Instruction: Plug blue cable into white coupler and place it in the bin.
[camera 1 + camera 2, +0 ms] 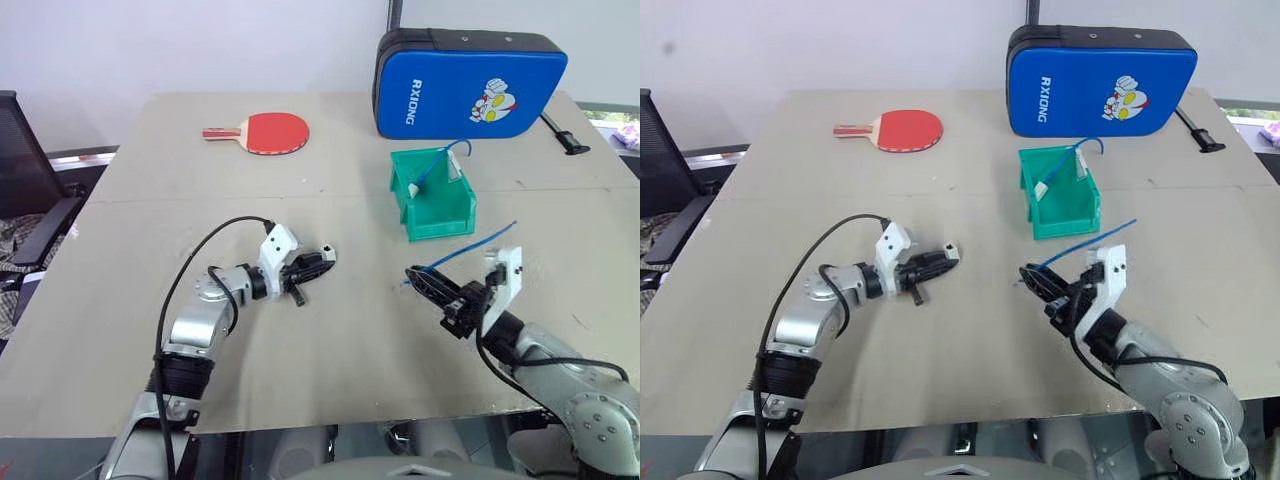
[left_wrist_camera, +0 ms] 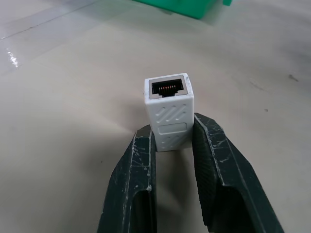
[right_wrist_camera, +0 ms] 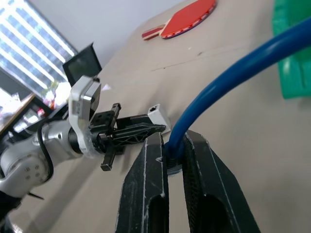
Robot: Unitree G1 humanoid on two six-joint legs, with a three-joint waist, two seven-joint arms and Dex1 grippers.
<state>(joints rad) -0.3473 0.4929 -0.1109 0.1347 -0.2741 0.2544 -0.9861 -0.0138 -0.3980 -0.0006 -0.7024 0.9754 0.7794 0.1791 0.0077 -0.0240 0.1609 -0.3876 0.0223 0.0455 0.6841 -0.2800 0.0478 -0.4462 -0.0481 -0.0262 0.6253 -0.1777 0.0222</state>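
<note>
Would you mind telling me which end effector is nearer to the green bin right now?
Right. The right end effector, gripping the blue cable, sits just in front of the bin; the left end effector, holding the coupler, is farther off to its left.

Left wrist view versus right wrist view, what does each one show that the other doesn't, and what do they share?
Left wrist view alone: the white coupler's dark socket face on, contacts visible, and the left hand's fingers pinching the coupler's sides.

Right wrist view alone: the blue cable clamped in the right hand, the red paddle, and the left hand seen from outside.

Both: the white coupler, the tan table, and a piece of the green bin.
</note>
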